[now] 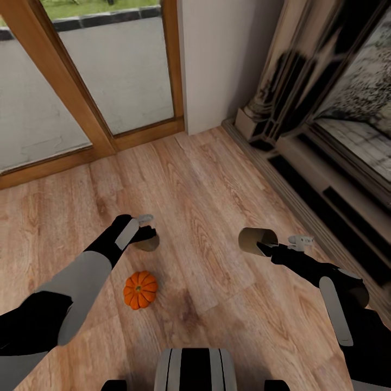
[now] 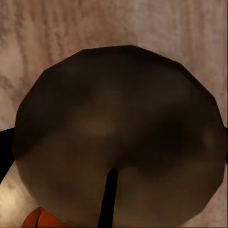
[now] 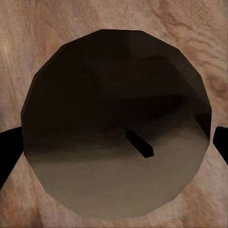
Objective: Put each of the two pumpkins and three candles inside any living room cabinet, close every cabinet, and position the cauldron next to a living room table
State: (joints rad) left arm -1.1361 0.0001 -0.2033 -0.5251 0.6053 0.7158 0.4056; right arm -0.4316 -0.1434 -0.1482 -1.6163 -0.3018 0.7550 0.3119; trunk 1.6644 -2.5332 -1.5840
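Two candles and one pumpkin show over the wooden floor. My left gripper [image 1: 144,233] reaches down over a tan candle [image 1: 150,244]; its round top with a dark wick [image 2: 118,133] sits between the black fingers [image 2: 4,147], which touch its sides. My right gripper [image 1: 267,247] is shut on a second candle [image 1: 254,238], held tilted above the floor, its top [image 3: 116,123] framed by both fingers [image 3: 7,154]. A bright-orange ribbed pumpkin [image 1: 140,289] lies on the floor just in front of the left gripper, and a sliver of the pumpkin [image 2: 38,219] shows past the candle.
A wood-framed glass door [image 1: 108,81] stands at the back left beside a white wall [image 1: 228,60]. A dark ornate fireplace surround [image 1: 304,108] with a raised hearth edge [image 1: 304,212] runs along the right. My base [image 1: 195,369] is at the front.
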